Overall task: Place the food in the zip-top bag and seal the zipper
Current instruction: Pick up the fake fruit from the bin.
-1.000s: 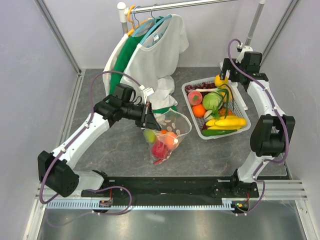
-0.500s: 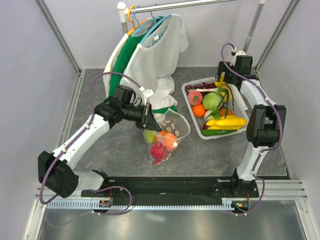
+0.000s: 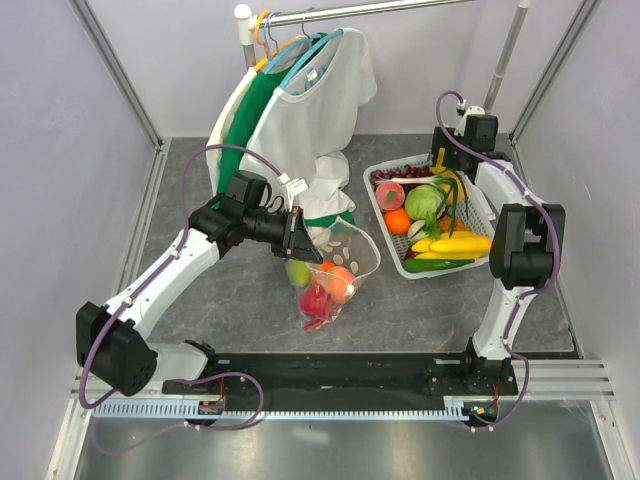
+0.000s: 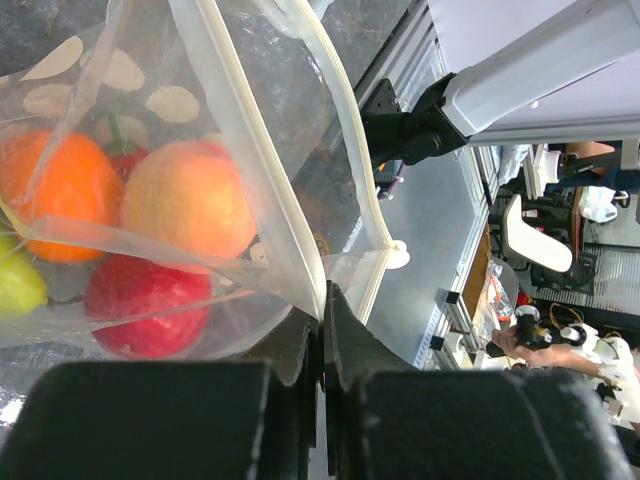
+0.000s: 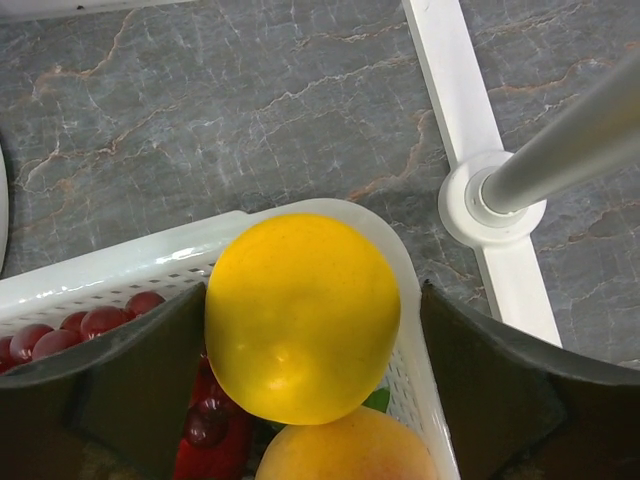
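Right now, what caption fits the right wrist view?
Open right gripper straddles a yellow lemon at the white basket's corner, red grapes beside it.

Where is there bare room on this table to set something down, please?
The tabletop is bare in front of the basket, between the bag and the right arm. A second patch lies between the left arm and the bag. Crowded: the far middle, where shirts, bag and basket sit close.

basket [image 5: 100,268]: white, slotted, right on table [image 3: 230,300]; garments [image 3: 320,100]: hung on rail [image 3: 380,9], rear
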`<state>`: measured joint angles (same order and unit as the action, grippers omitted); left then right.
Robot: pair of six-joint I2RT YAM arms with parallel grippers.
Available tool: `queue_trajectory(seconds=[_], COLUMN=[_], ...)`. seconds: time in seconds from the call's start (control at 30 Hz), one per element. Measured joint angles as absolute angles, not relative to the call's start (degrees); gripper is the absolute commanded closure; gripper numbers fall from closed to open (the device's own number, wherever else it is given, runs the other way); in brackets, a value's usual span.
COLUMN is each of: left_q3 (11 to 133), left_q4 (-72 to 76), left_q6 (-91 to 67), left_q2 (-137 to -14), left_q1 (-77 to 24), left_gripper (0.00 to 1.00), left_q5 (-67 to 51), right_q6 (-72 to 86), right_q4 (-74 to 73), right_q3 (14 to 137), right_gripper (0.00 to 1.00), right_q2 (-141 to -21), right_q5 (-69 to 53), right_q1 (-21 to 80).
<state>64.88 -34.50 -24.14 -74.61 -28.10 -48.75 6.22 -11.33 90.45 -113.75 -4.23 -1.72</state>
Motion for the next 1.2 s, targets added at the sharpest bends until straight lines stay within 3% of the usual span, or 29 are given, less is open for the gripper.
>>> queue_trajectory(seconds=[0.17,0.3,0.63,0.9,1.2], left_q3=[64.9,64.9,64.9,64.9,64.9], left_q4=[-34.5,-34.5,-34.5,-34.5,-34.4], left_q6=[-24.1,-24.1,-24.2,-24.1,-24.3], left_q2=[-74.6,-74.6,-74.6,-74.6,-74.6], left_q1=[-28.1,-28.1,-28.1,-28.1,-28.0], left_gripper=[0.98,0.98,0.98,0.98,0.98], left_q5=[-48.8,-48.8,-48.8,-49.4,-49.8], right_q6=[6.1,6.2,5.5,5.5,8.5], right_q4=[-11.3,-11.8,-13.4,-20.1,-26.1], right_q3=[90.4,89.7,89.2,84.4,70.6], right_gripper=[0.35,0.43,0.51,0.57,0.57], right_q2=[-113.6,-111.6,-99.1,-82.2,-67.4], right_q5=[-5.7,-7.1,-10.1,-29.0,-42.4], right_q1=[-1.7,-1.7,-1.7,-0.3,19.6])
